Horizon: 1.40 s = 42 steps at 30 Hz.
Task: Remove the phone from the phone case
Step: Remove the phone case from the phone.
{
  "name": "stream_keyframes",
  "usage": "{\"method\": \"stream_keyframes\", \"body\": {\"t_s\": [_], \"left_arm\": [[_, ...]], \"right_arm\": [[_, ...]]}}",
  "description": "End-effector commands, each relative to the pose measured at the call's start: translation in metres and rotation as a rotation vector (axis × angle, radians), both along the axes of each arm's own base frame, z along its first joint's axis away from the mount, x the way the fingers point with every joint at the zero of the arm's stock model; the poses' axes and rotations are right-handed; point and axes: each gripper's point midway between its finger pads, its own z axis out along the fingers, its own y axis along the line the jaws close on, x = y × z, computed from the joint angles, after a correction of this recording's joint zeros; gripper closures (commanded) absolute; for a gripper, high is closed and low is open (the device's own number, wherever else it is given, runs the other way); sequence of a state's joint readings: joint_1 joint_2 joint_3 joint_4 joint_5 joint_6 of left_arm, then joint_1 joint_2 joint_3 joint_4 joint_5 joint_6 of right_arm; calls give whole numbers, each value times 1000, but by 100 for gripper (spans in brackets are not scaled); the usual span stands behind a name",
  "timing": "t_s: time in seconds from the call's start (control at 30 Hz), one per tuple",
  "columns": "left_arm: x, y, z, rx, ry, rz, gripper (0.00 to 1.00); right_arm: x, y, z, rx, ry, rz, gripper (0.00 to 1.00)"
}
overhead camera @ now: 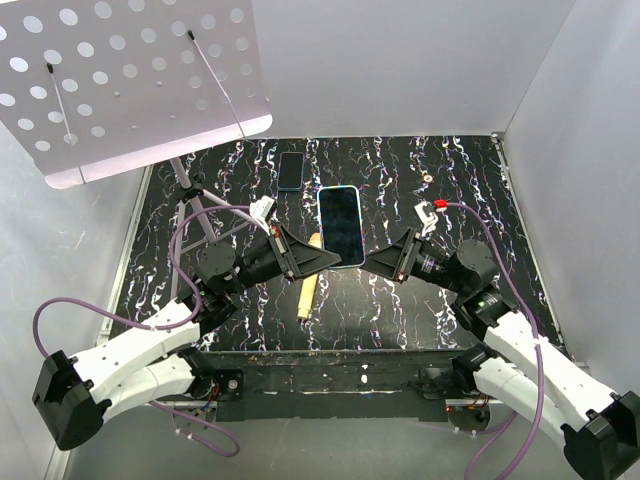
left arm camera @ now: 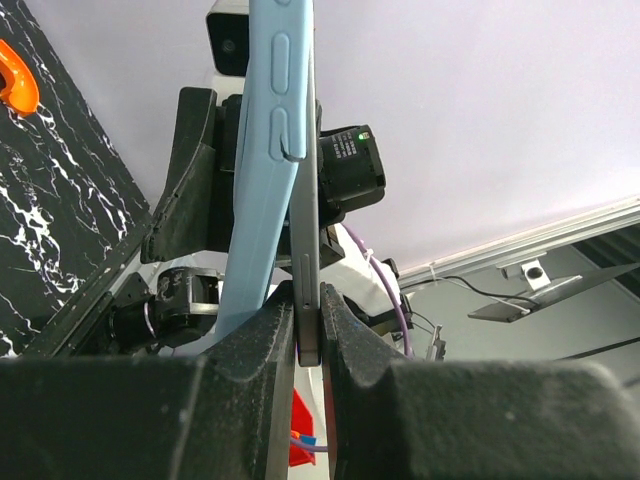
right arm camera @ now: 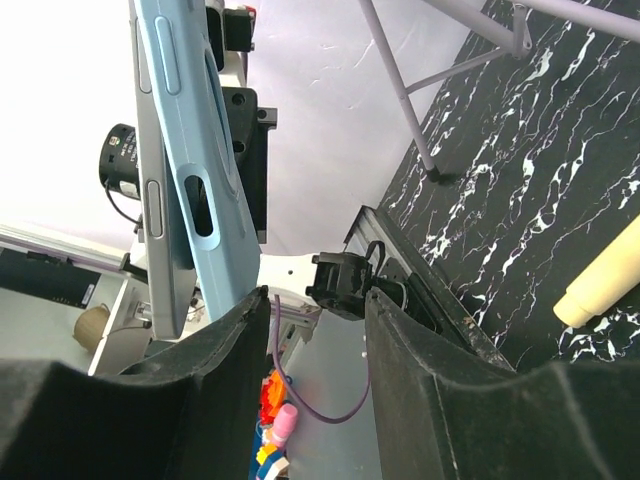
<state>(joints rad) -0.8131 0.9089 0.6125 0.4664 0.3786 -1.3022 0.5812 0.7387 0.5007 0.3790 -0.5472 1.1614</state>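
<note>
black marbled table (overhead camera: 450,180), white walls (overhead camera: 400,60); left gripper (overhead camera: 335,258) clamps phone (overhead camera: 340,225), right gripper (overhead camera: 375,265) open.

Shining bright and even from overhead, washing the white wall (left arm camera: 480,120) past the left gripper (left arm camera: 308,325) nearly featureless; blurring the close fingers (left arm camera: 240,390) in both wrist views; keeping shadows soft beneath it.

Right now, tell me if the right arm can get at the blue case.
Probably yes: the blue case stands right by the right tool, its fingers apart, while the left tool clamps the phone; nothing lies between.
</note>
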Motion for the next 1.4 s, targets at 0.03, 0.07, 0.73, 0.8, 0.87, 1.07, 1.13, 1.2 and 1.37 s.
{"method": "stream_keyframes", "body": {"t_s": [0.03,0.07,0.73,0.8,0.87,1.07,1.13,1.2,1.37], "left_arm": [[-2,10,30,-78,-82,26,100],[-1,11,30,-72,-90,34,100],[4,15,21,-15,-124,76,100],[3,13,20,-35,-106,57,100],[2,10,19,-49,-94,28,100],[0,3,15,-78,-64,-23,100],[-1,2,13,-74,-60,-29,100],[-1,1,12,-70,-56,-35,100],[-2,2,11,-71,-53,-34,100]], "right_arm": [[-6,0,25,57,-91,8,51],[-4,-1,21,34,-80,-9,51],[-8,7,30,67,-86,23,54],[-8,8,31,70,-87,24,55],[-8,9,32,81,-89,28,55],[-6,10,25,82,-73,20,59],[-6,10,23,82,-68,18,61],[-6,10,22,79,-68,16,64],[-2,11,13,58,-47,1,73]]}}
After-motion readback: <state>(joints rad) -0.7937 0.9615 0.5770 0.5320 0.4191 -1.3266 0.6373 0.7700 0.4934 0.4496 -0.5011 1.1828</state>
